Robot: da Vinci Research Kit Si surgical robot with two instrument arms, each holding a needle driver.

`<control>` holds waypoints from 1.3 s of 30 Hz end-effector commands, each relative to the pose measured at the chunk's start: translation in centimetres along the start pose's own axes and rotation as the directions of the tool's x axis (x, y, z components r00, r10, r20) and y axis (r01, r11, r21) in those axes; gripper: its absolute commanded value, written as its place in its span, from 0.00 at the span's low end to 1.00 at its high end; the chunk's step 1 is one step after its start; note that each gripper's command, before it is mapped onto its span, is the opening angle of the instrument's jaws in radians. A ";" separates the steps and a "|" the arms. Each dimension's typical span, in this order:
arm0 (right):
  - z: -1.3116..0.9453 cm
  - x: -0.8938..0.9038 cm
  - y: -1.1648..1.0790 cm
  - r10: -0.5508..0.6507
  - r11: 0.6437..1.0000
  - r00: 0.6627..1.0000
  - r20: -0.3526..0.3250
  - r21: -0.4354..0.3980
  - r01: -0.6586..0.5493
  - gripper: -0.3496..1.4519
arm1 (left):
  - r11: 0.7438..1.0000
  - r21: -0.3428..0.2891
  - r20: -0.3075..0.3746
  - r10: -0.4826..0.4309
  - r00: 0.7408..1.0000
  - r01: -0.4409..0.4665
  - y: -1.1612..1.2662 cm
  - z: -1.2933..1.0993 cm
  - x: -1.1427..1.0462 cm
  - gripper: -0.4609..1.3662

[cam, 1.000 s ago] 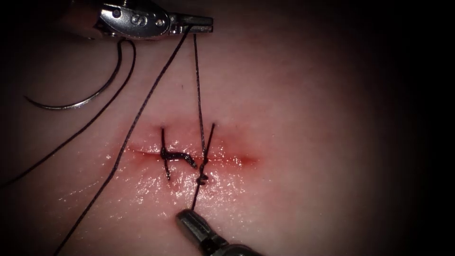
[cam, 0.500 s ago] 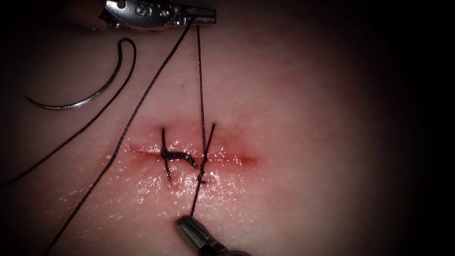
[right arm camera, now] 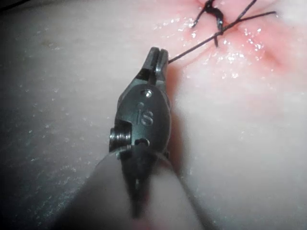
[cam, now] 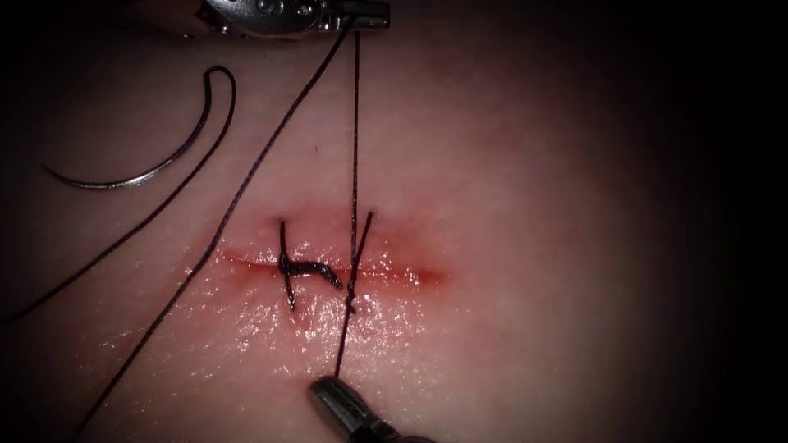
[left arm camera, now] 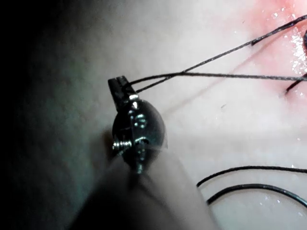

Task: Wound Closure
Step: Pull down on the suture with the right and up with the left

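While both tools hold thread, the needle [cam: 139, 156] lies free on the tissue [cam: 533, 205], well left of the cut [cam: 328, 271], not in the tissue and in neither tool.

Left tool [cam: 361, 15]: at the top edge of the endoscope view, jaws clamped on the thread [cam: 355, 123]. Left wrist view confirms it, with two strands leaving the closed tip [left arm camera: 119, 86]. One strand runs straight down to the knot [cam: 351, 302] at the second stitch. The other slants down-left across the tissue toward the lower left edge.

Right tool [cam: 328, 390]: at the bottom of the endoscope view, just below the cut, jaws closed on the short strand that comes down from the knot. Right wrist view shows the tip [right arm camera: 158, 56] pinching that strand, with the line taut up to the knot.

Versus 1.0 s ago: the left tool has moved up and slightly right, so less of its body is in frame. The right tool has backed off a little lower. The strand between them is now straighter and close to vertical. The knot has drawn smaller and sits tighter against the tissue. The needle, the first stitch [cam: 308, 269] and the red fluid [cam: 410, 275] along the cut are unchanged. The long tail from the needle still trails down-left.
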 end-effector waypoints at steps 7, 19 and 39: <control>0.05 -0.14 0.21 0.012 1.000 0.999 0.048 -0.022 -0.011 0.00 | 1.000 0.022 0.002 0.018 1.000 -0.018 -0.01 0.14 -0.22 0.06; -0.15 -0.32 0.07 0.002 1.000 0.999 0.052 -0.018 -0.001 0.00 | 0.998 0.055 0.028 0.030 0.999 -0.031 -0.25 0.27 -0.33 0.06; -0.31 -0.44 -0.04 0.003 1.000 1.000 0.028 -0.011 -0.003 0.00 | 0.997 0.070 0.031 0.038 0.999 -0.040 -0.26 0.32 -0.38 0.06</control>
